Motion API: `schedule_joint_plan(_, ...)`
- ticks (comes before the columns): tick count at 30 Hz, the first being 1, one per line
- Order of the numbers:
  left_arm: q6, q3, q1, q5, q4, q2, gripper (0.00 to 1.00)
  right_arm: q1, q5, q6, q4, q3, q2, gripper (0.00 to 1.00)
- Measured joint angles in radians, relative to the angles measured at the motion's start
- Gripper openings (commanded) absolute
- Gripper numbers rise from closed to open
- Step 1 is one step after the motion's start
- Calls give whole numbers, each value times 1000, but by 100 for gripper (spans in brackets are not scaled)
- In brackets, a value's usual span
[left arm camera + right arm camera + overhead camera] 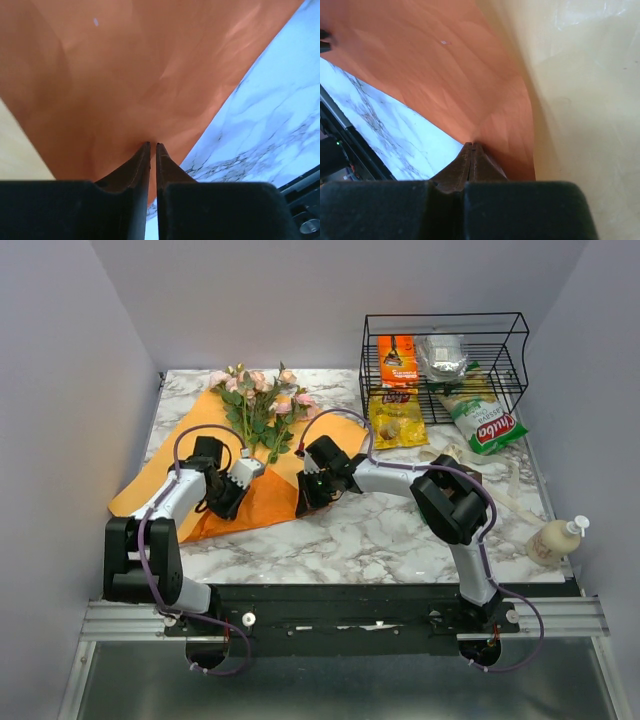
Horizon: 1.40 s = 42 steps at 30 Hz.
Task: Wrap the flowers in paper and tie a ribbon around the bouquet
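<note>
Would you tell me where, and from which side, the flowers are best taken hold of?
Grip the flowers by the thin stems, not the blooms, coming from the near side. They lie on the paper with the blooms at the far end and the stems trailing nearward.

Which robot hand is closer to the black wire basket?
Right. The right gripper pinches the paper on the side toward the basket; the left gripper is farther left.
</note>
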Motion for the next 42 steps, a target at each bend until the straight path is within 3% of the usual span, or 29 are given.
schedule_joint_plan(10,48,-76,100,-119,44,47,19,-2,19,31,2,-27,-16,1)
schedule_joint_plan(13,79,-92,106,-123,38,23,25,-2,22,32,5,-31,-19,1)
schedule_joint_plan(16,84,-57,104,-103,-7,11,40,-2,26,32,3,-32,-23,3)
schedule_joint_plan(18,73,-9,79,-79,-26,0,45,-2,34,32,0,-33,-24,4)
schedule_joint_plan(23,-24,103,-72,27,58,-6,38,-2,41,35,-6,-33,-27,6)
schedule_joint_plan(27,-120,109,-146,66,153,101,37,-2,55,45,-19,-33,-34,9)
schedule_joint_plan(30,-192,95,-172,65,205,217,36,-2,78,58,-33,-35,-43,15)
schedule_joint_plan(33,-255,111,-175,64,238,256,36,-4,109,74,-49,-54,-71,27)
schedule_joint_plan(34,-268,114,-174,64,248,264,37,-6,125,82,-54,-66,-89,42)
schedule_joint_plan(37,-297,115,-175,64,258,266,36,-8,182,124,-66,-121,-170,57)
schedule_joint_plan(42,-323,115,-175,65,263,267,37,-13,274,274,-69,-208,-322,64)
